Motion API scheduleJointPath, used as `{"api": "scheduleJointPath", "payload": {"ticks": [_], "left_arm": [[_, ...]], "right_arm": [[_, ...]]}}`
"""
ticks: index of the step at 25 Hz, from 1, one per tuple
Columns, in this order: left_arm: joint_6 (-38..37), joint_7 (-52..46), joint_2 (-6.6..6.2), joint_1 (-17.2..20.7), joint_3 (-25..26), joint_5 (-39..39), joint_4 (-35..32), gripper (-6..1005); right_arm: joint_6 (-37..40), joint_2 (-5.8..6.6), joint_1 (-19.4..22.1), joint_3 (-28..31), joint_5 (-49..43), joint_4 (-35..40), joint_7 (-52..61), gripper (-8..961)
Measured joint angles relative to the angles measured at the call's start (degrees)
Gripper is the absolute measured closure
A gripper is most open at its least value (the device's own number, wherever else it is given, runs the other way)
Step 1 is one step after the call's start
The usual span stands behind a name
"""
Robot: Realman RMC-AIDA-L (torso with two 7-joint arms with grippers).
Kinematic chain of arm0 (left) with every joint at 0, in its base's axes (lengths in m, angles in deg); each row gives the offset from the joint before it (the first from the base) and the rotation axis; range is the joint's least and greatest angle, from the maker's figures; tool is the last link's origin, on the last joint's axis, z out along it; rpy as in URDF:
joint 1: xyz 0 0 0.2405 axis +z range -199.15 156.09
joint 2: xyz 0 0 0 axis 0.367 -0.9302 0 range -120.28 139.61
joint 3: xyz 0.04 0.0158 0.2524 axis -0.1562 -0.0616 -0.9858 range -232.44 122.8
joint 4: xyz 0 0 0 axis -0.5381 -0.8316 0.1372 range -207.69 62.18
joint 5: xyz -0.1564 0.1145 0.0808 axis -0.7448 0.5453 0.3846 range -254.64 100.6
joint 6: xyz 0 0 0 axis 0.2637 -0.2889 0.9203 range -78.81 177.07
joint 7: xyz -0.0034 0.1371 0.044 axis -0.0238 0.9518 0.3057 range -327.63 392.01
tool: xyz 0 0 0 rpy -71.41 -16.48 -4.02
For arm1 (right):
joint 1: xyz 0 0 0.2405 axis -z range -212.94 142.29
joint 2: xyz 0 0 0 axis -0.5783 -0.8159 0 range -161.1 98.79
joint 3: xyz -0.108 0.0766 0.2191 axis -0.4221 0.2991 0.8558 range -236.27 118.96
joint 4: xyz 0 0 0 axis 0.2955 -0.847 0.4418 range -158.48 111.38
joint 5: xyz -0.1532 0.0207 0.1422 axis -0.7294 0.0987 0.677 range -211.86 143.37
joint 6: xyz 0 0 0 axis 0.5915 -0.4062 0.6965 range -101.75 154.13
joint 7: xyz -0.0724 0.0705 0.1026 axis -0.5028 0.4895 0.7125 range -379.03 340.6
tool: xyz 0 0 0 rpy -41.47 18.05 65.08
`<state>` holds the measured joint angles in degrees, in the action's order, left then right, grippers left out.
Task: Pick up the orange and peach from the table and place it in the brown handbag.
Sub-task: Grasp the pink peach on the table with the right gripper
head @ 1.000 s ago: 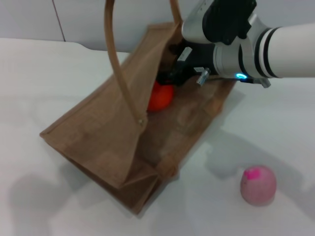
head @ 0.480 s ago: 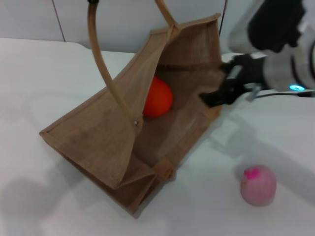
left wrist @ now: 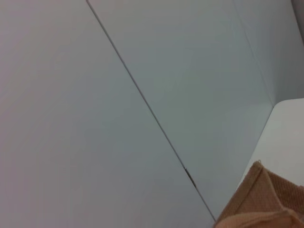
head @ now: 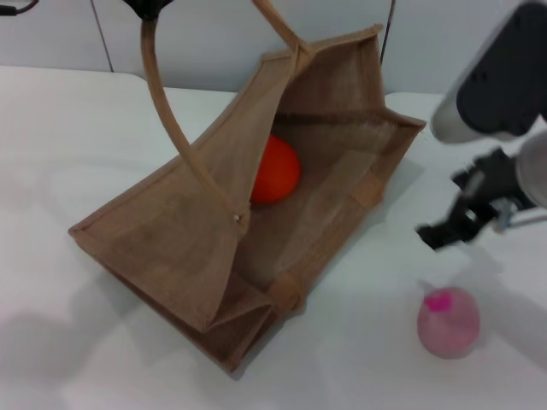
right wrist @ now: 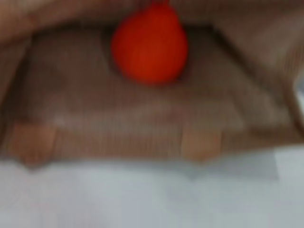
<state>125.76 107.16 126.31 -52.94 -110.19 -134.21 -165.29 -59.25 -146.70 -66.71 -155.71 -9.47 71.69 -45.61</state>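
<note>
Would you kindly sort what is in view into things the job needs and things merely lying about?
Job:
- orange, inside the bag
- peach, on the table
- bag, held open by its strap
- right gripper, above the peach
- left gripper, at the strap's top

Lying about:
- nothing else on the table

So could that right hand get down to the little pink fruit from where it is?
Probably yes: the right hand hangs just above the peach, which sits alone on the white table, nothing between them.

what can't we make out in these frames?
- Left pincer: head view, cut off by the top edge; grip on the strap unclear.
- Orange: head view, partly hidden behind the brown handbag wall.
- Right pincer: head view, open or shut unclear.
- Peach: absent from both wrist views.
</note>
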Motion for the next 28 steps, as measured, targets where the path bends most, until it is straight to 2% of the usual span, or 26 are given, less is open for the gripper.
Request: {"api": "scheduleJointPath", "payload": {"ticks": [3, 9, 16, 28], "left_arm": [[0.00, 0.00, -0.03, 0.07, 0.00, 0.02, 0.05, 880], [0.00, 0.00, -0.10, 0.54, 0.00, 0.06, 0.09, 879], [0.00, 0.00, -0.19, 1.20, 0.00, 0.14, -0.10, 874], [-0.07, 0.00, -0.19, 1.44, 0.00, 0.58, -0.44, 864]], "right_arm": [[-4.22, -0.09, -0.47, -0.30, -2.33, -2.62, 0.16, 78], [-7.20, -0.25, -2.01, -1.28, -2.11, -9.75, 0.20, 88], [-10.15, -0.26, -3.32, -1.56, 2.27, -9.46, 0.29, 99], [-12.25, -0.03, -5.74, -1.12, 2.39, -8.80, 0.35, 117]]}}
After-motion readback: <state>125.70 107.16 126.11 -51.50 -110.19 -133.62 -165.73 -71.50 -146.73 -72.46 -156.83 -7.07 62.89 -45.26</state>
